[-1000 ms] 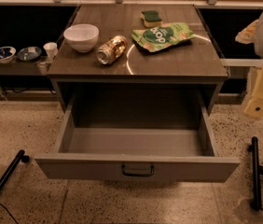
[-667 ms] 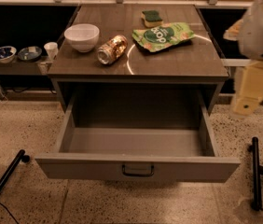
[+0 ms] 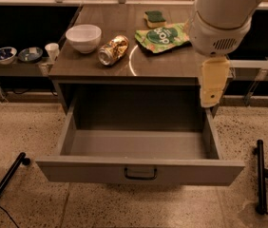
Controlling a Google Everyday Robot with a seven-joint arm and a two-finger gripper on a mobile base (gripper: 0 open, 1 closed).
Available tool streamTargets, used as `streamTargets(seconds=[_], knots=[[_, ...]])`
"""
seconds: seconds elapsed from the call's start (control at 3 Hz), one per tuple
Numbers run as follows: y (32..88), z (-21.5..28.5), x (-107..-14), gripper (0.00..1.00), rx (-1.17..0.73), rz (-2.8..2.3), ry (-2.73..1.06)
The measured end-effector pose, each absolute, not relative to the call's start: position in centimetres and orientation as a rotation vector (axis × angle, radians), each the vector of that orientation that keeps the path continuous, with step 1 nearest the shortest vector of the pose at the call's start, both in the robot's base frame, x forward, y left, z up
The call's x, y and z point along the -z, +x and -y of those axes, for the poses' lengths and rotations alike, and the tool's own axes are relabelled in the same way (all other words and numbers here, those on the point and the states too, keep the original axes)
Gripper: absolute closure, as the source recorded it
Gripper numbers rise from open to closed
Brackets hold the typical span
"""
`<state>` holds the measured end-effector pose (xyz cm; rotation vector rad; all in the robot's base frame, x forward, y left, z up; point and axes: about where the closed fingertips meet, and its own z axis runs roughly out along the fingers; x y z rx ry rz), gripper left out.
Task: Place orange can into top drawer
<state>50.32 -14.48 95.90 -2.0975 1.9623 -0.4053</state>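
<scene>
The orange can (image 3: 113,50) lies on its side on the cabinet top (image 3: 172,63), just right of a white bowl (image 3: 83,38). The top drawer (image 3: 86,170) is pulled fully open below, its inside bare, with a dark handle (image 3: 140,174) at the centre of its front panel. My gripper (image 3: 213,84) hangs from the big white arm (image 3: 222,18) at the right. It is above the drawer's right side wall, level with the cabinet's front edge and well to the right of the can. It holds nothing that I can see.
A green snack bag (image 3: 162,34) and a green sponge (image 3: 154,18) lie at the back right of the top. A low shelf on the left holds two small bowls (image 3: 3,54) and a white cup (image 3: 52,51). Black stand legs are on the floor at the left (image 3: 3,184) and right (image 3: 261,175).
The arm has swung in from the right edge toward the left and now stands over the right side of the cabinet. The can and the drawer have not moved.
</scene>
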Motion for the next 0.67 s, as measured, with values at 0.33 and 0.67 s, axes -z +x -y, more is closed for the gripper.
streamTargets(seconds=[0.33, 0.67], knots=[[50.4, 14.3, -95.9, 0.0, 0.374, -1.944, -2.115], [54.3, 12.1, -95.9, 0.0, 0.421, -1.755, -2.225]])
